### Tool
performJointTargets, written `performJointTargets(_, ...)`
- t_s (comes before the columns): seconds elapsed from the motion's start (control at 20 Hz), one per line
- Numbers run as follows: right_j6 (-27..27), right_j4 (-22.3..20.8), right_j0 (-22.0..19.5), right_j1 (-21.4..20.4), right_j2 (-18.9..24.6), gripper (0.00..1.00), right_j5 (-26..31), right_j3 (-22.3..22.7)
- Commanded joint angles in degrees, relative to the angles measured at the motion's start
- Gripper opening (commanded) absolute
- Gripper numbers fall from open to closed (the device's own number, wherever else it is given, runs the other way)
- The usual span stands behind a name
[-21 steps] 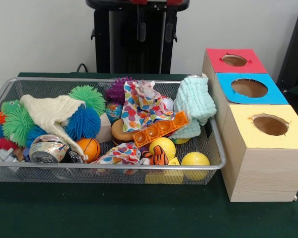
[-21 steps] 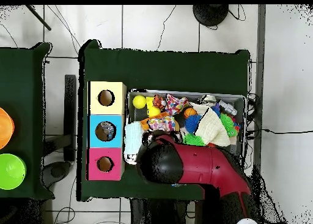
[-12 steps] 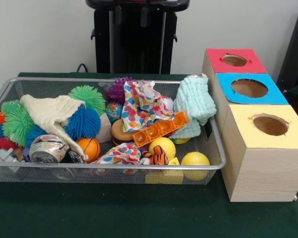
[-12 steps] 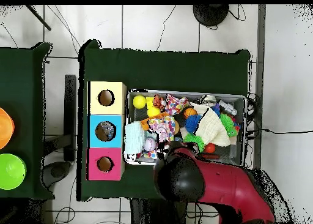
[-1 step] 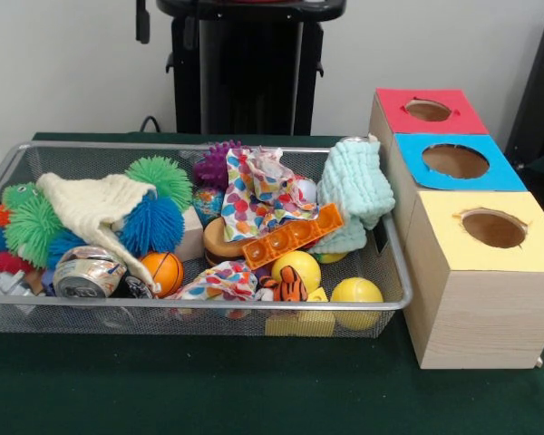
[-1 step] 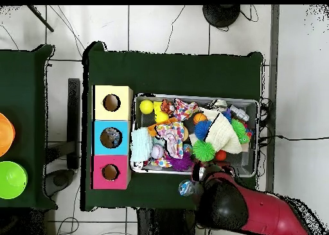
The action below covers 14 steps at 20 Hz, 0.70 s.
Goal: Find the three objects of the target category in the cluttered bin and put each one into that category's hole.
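Note:
A wire mesh bin (image 5: pixel 394 272) (image 6: pixel 257 137) holds mixed toys and cloths. Beside it stand three wooden boxes with holes: red (image 5: pixel 428 111) (image 6: pixel 110 172), blue (image 5: pixel 456 161) (image 6: pixel 110 137) and yellow (image 5: pixel 493 228) (image 6: pixel 112 103). The bin's load includes yellow balls (image 5: pixel 356 292) (image 6: pixel 146 106), an orange basketball (image 5: pixel 166 270), green (image 5: pixel 160 174), blue (image 5: pixel 151 224) and purple (image 5: pixel 214 163) spiky balls, a mint cloth (image 5: pixel 352 186) (image 6: pixel 141 146), a cream knit cloth (image 5: pixel 95 207) (image 6: pixel 223 135), a dotted cloth (image 5: pixel 258 195) and a can (image 5: pixel 88 272). My gripper (image 5: pixel 143 20) (image 6: pixel 194 180) hangs high, drawn back off the bin's edge.
An orange moulded tray (image 5: pixel 293 235) lies across the bin's middle, with a small tiger toy (image 5: pixel 290 288) near the front wall. In the overhead view the red arm (image 6: pixel 247 210) lies below the bin, and a second table with orange (image 6: pixel 4 133) and green (image 6: pixel 11 180) bowls stands at the left.
The arm has drawn back off the bin toward the robot's base, uncovering the dotted cloth and spiky balls. In the front view the gripper has slid left along the top edge.

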Motion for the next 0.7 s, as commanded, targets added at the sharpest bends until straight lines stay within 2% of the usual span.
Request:
performJointTargets(0.05, -6.02, -9.32, -3.87, 6.36, 5.77, 1.0, -6.75, 5.75)
performJointTargets(0.35, -1.38, -16.95, -3.94, 12.28, 2.8, 1.0, -12.13, 5.06)
performJointTargets(0.7, 3.65, -23.63, -1.26, 19.55, -1.8, 1.0, -17.36, 2.85)
